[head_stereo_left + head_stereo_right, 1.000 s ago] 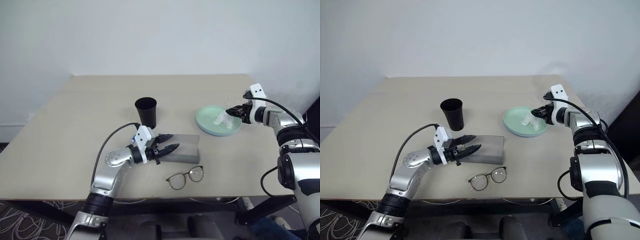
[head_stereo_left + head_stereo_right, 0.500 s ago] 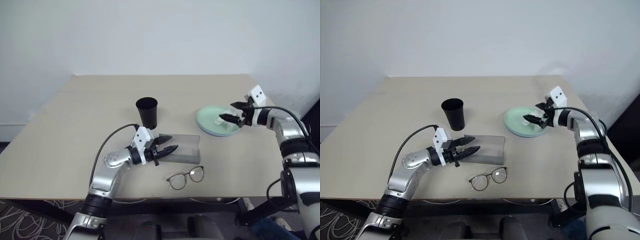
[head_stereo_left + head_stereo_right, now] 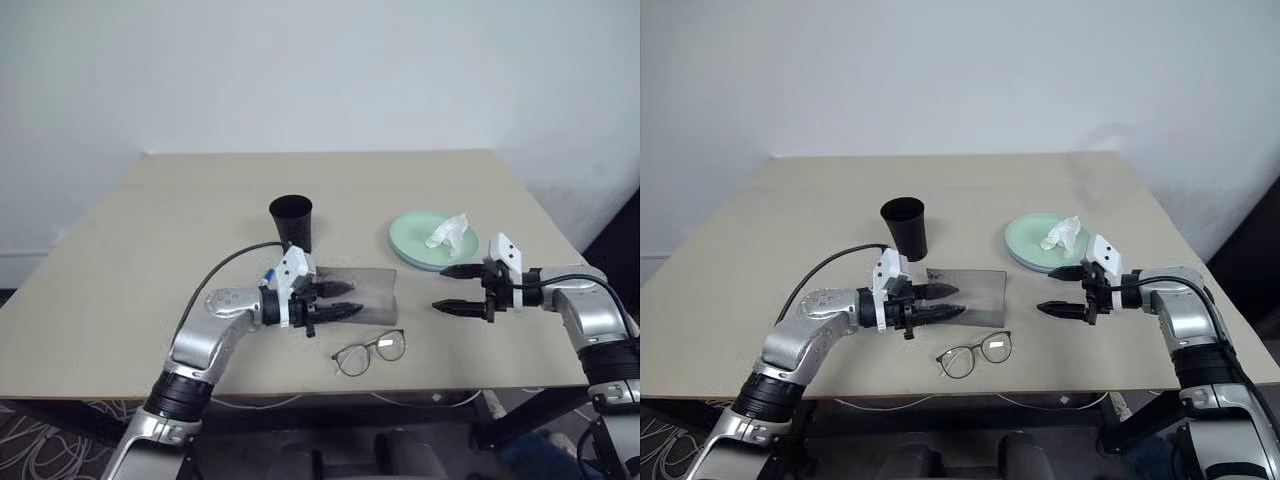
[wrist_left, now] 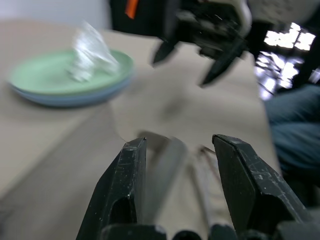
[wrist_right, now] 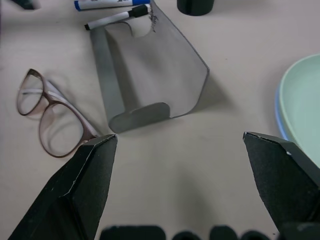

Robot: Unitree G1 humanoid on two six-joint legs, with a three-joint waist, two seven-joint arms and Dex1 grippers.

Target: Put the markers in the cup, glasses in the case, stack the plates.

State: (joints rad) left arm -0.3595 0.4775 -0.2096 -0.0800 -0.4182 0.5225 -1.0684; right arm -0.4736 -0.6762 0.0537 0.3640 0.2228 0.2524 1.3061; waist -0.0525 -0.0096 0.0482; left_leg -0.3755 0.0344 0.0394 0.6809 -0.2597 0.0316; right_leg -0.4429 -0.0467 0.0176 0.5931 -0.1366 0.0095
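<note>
The right gripper [image 3: 452, 288] has pulled back off the plates [image 3: 415, 238] and swung in toward the near middle of the table [image 3: 120, 280], its fingers spread wide and empty, pointing left at the case [image 5: 145, 75]. A moment ago it was out at the far right, nipping at the white tissue [image 3: 446, 231]; now the tissue sits loose on the green plate, with a blue rim peeking out beneath, so the stack looks done, tissue aside. The left gripper [image 3: 340, 300] has barely shifted; it hangs over the left end of the case with its fingers partly apart and, as far as I can tell, gripping nothing. That reads as both arms turning to the glasses job. The count: two plates stacked at the right, one tissue on top; one black cup [image 3: 292, 221] standing just beyond the case; one grey case lying open mid-table; one pair of glasses [image 3: 370, 352] just near of it, not yet inside; and two markers [image 5: 110, 12] lying on the table by the far-left end of the case, between it and the cup, still to go in.
</note>
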